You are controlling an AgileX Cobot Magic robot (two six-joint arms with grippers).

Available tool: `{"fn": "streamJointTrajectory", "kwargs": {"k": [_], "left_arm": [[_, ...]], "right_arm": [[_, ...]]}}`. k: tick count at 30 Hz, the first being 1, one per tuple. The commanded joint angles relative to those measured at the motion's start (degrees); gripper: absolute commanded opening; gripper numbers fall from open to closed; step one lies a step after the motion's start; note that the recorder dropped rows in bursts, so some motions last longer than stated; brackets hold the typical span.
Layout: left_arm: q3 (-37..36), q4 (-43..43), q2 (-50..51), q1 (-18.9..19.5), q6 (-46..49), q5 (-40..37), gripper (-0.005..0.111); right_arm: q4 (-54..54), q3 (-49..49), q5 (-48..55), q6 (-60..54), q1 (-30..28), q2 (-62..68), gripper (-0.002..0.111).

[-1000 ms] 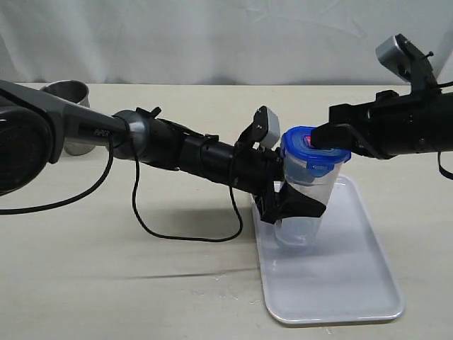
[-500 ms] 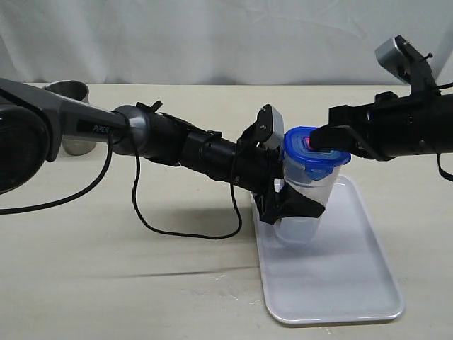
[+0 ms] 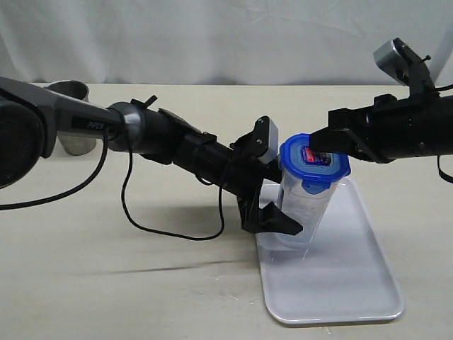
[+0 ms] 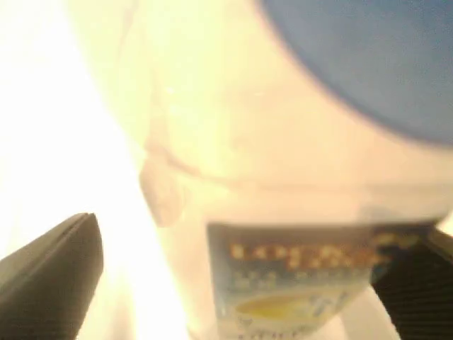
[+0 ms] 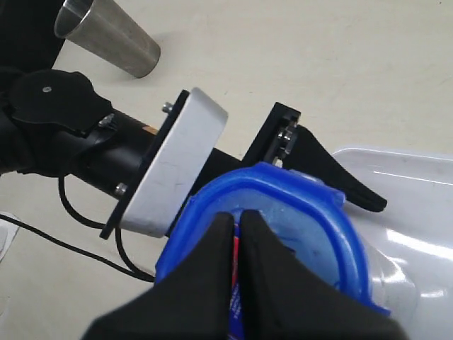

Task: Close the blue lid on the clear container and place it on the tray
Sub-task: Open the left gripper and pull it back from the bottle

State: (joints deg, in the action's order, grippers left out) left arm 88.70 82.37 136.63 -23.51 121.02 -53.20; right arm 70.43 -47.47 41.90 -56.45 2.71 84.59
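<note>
Two black arms meet over a pale beige table (image 3: 177, 283) backed by a white cloth (image 3: 212, 35). Exterior view: one tray (image 3: 354, 297) lies on the right of the table, and one clear container (image 3: 304, 205) rests on it near its left rim, tilted, with one blue lid (image 3: 318, 173) on its mouth. The left gripper (image 3: 279, 216) is low beside the container, jaws spread. The right gripper (image 3: 316, 142) reaches in from the right, its tips on the lid. One steel cup (image 3: 71, 113) stands far left, partly hidden by the left arm, and one black cable (image 3: 141, 212) loops onto the table below that arm. Left wrist view: blurred and overexposed; the container fills the frame between two dark fingers (image 4: 56, 269) set wide, with a bright gap on one side, so nothing is gripped. A printed label (image 4: 304, 276) shows on the container wall. Right wrist view: the right gripper's fingers (image 5: 212, 262) are pressed together, tips resting on the lid's centre, clasping nothing. The left arm's white camera housing (image 5: 177, 163) stands just beside the lid, and the cup appears beyond it.
</note>
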Motion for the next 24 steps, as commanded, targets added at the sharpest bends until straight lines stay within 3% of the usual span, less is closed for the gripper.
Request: {"fn": "streamJointTrajectory", "kwargs": {"k": [1, 12, 19, 22, 24], "left_arm": [[0.0, -2.9, -2.0, 0.9, 1.5, -1.1, 0.09], [0.0, -8.0, -5.1, 5.6, -2.7, -3.8, 0.09], [0.0, -12.8, -8.0, 6.2, -7.6, -3.3, 0.09], [0.0, -13.8, -9.9, 6.2, -11.4, -1.3, 0.077], [0.0, -18.1, -12.0, 6.2, -16.9, 2.1, 0.056]], "right_arm": [[-2.3, 0.6, -0.3, -0.4, 0.1, 0.7, 0.004], [-2.3, 0.6, -0.8, -0.4, 0.1, 0.7, 0.004], [-2.3, 0.6, -0.8, -0.4, 0.1, 0.7, 0.004], [-2.3, 0.5, -0.7, -0.4, 0.1, 0.7, 0.004], [-2.3, 0.4, -0.7, -0.4, 0.1, 0.7, 0.004]]}}
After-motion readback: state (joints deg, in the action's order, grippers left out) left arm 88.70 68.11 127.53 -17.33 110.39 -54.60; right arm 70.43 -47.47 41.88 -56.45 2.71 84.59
